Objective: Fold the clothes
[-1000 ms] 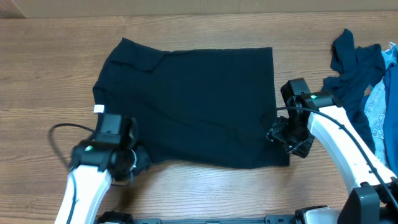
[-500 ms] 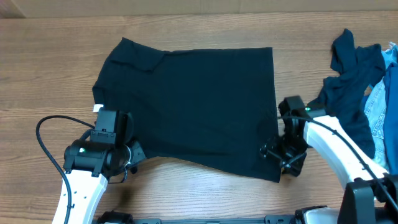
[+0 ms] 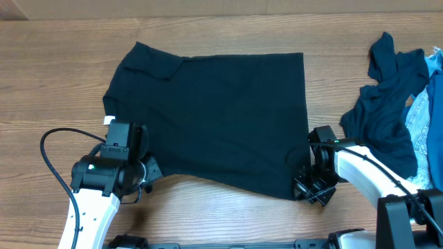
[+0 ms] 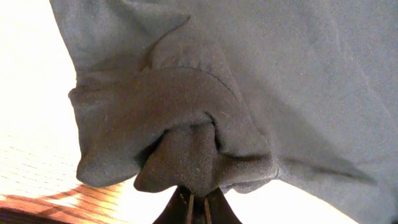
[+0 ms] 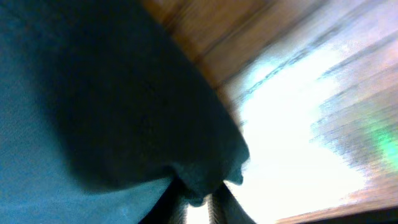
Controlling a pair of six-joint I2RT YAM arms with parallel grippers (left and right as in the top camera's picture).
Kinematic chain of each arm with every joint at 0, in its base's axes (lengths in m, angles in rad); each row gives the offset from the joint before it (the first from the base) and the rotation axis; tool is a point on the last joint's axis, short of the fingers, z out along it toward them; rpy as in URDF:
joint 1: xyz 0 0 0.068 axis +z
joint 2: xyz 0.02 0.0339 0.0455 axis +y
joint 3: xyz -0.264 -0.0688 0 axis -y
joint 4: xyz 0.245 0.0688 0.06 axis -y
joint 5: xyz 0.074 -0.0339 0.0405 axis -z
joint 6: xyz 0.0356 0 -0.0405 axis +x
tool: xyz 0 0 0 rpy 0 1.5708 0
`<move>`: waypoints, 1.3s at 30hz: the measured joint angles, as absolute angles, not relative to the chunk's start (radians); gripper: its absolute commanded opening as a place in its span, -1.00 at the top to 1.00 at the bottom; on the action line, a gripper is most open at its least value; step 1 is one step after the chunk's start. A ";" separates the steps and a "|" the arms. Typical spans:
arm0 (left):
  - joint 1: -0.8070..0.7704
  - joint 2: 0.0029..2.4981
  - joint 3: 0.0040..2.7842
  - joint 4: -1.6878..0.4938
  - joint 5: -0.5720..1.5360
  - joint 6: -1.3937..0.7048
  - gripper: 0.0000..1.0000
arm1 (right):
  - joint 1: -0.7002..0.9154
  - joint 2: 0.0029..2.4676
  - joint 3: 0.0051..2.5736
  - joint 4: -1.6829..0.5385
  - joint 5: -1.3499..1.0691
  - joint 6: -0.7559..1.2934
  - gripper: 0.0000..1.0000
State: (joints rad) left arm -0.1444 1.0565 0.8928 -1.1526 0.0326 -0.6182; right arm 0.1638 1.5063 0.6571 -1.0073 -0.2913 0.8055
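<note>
Pinching a bunched near corner of the T-shirt (image 3: 221, 117), the left gripper (image 3: 149, 172) has its jaws clamped on the fabric. The right gripper (image 3: 304, 188) is closing on the other near corner. The T-shirt lies spread on the table (image 3: 55, 69), with its tag (image 3: 109, 121) at the left edge. At the far right, a rumpled blue garment (image 3: 384, 104) touches denim (image 3: 426, 131).

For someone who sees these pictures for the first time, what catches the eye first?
A dark T-shirt lies spread over the middle of the table. The left pincer clamps one near corner of it, fabric bunched, and the right pincer is closing on the other. A rumpled blue garment sits at the right edge.
</note>
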 measured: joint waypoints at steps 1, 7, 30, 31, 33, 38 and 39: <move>-0.144 1.056 0.893 -1.153 0.033 -0.618 0.89 | 0.164 1.507 0.657 -1.011 -0.292 0.807 0.92; -0.144 1.056 0.893 -1.153 0.033 -0.616 0.91 | 0.164 1.486 0.667 -1.135 -0.270 0.770 0.92; -0.144 1.057 0.892 -1.029 0.014 -0.493 0.76 | 0.142 1.367 0.832 -0.976 -0.196 0.742 0.92; -0.144 1.057 0.892 -1.025 0.009 -0.493 0.76 | 0.124 1.367 0.832 -0.968 -0.191 0.746 0.92; -0.144 1.070 0.892 -1.000 -0.004 -0.481 0.75 | 0.068 1.367 0.832 -0.955 -0.182 0.751 0.91; -0.144 1.189 0.892 -0.950 -0.006 -0.460 0.82 | 0.027 1.367 0.832 -0.935 -0.176 0.752 0.81; -0.144 1.209 0.892 -0.950 -0.005 -0.459 0.84 | 0.027 1.367 0.832 -0.933 -0.176 0.752 0.77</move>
State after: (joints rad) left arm -0.1444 1.2095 0.8925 -0.9501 -0.0051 -0.4595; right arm 0.0273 1.3674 0.8322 -0.9329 -0.1761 0.7517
